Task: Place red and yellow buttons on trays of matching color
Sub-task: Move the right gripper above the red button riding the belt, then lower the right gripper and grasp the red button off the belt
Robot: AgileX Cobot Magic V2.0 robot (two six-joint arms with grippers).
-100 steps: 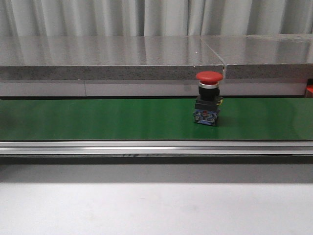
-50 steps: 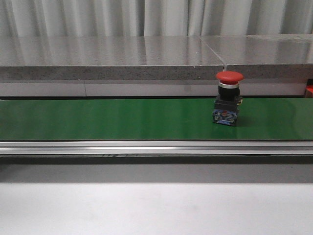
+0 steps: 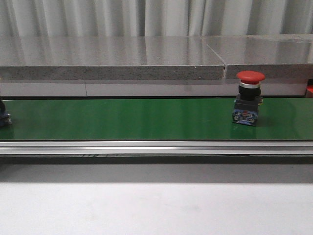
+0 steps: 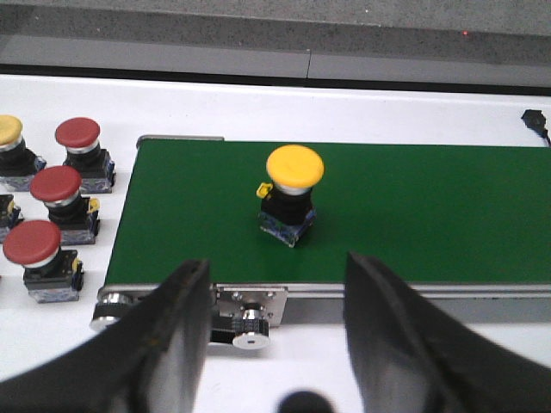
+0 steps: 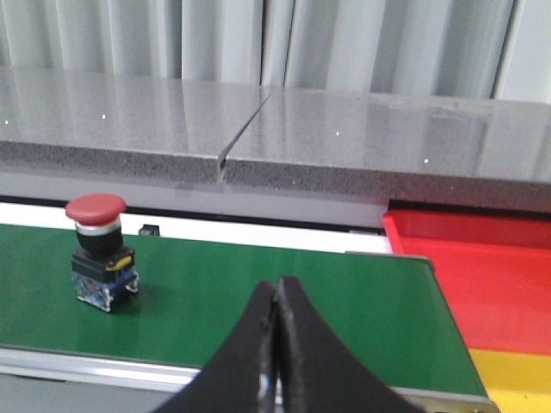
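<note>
A red button [image 3: 249,98] is seen upright on the green belt [image 3: 122,119], the left gripper [image 4: 274,297] spread wide, the right gripper [image 5: 276,331] pressed closed on nothing.

Left gripper [image 4: 277,297]: broad black matte fingers [image 4: 176,335]. Right gripper [image 5: 276,292]: slim black tapered fingers [image 5: 295,340].

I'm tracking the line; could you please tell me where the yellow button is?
In the left wrist view, the yellow button stands upright on the green belt, near its end beside the spare buttons.

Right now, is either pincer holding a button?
No. The left pincer is open and empty; the right pincer is shut on nothing. Both buttons sit on the belt.
</note>
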